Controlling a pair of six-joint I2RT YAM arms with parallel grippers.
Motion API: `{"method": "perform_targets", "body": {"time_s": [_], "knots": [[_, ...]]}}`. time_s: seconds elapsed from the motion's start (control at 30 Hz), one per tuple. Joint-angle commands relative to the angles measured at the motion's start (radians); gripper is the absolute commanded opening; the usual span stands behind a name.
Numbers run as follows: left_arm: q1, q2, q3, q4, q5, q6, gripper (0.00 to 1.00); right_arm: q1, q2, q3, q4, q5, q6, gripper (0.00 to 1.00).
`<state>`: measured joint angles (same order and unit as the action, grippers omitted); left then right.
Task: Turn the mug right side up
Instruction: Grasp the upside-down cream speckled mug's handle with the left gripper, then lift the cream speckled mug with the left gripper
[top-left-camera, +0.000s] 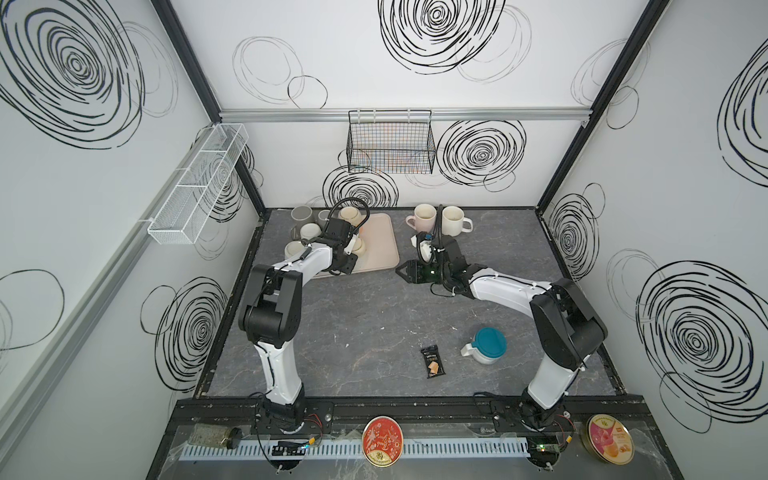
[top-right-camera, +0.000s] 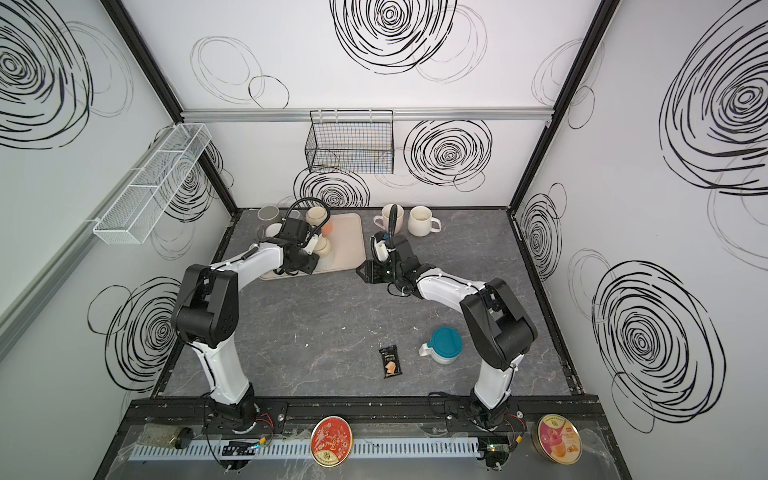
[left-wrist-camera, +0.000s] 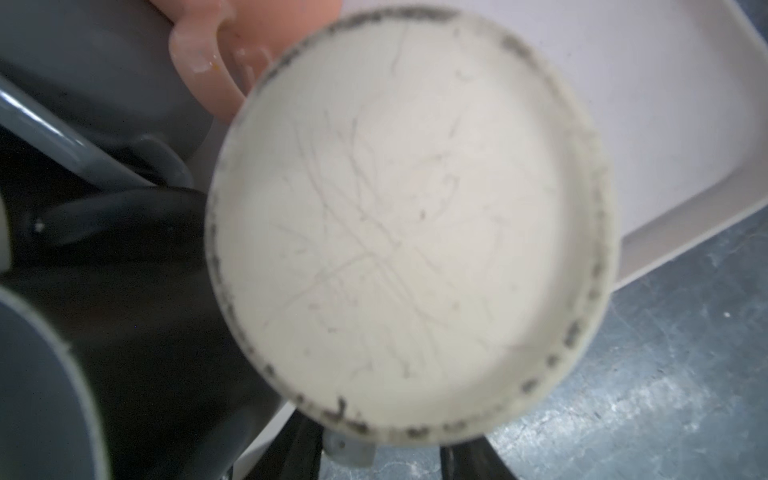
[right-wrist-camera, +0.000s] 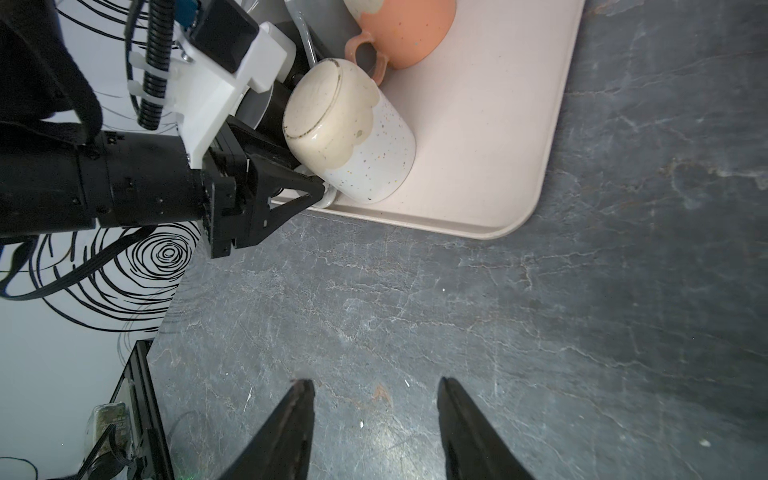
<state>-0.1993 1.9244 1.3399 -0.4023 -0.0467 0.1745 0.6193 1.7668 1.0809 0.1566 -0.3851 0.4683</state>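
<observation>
Right wrist view: the speckled cream mug (right-wrist-camera: 353, 129) is on the pale tray (right-wrist-camera: 498, 124), tipped over, with its base raised toward the left arm and its mouth angled down at the tray floor. The tray sits at the far left of the grey table (right-wrist-camera: 457, 311). The mug is on the tray's left part, with an orange mug (right-wrist-camera: 407, 29) just beyond it.

The left gripper (right-wrist-camera: 311, 180) is at the mug's handle (right-wrist-camera: 328, 201), one finger touching it. Left wrist view: the base fills the frame, blurred. The handle lies between the two fingers, closer to one. They do not pinch it yet, only straddle it.

The right gripper (right-wrist-camera: 376, 419) hangs over bare table, right of the tray's near corner, fingers spread with nothing between them.
</observation>
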Motion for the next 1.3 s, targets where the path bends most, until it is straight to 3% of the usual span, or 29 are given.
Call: {"method": "perform_targets", "body": {"time_s": [0.0, 0.1, 0.27, 0.43, 0.57, 1.27], "knots": [[0.003, 0.029, 0.045, 0.005, 0.006, -0.018, 0.42, -0.002, -0.019, 0.020, -0.024, -0.013, -0.016, 0.52], [0.006, 0.061, 0.084, -0.010, 0.006, -0.024, 0.31, -0.002, -0.021, 0.016, -0.023, -0.011, -0.014, 0.52], [0.002, 0.094, 0.120, -0.015, 0.018, -0.038, 0.26, -0.007, -0.026, 0.018, -0.025, -0.014, -0.010, 0.52], [-0.008, 0.099, 0.130, -0.009, 0.031, -0.050, 0.09, -0.016, -0.033, 0.009, -0.019, -0.020, -0.003, 0.52], [-0.020, 0.074, 0.126, 0.003, 0.038, -0.067, 0.02, -0.026, -0.044, -0.002, -0.005, -0.027, 0.015, 0.52], [-0.013, -0.213, -0.235, 0.584, 0.312, -0.461, 0.00, -0.074, -0.100, -0.030, 0.147, -0.122, 0.133, 0.50]]}}
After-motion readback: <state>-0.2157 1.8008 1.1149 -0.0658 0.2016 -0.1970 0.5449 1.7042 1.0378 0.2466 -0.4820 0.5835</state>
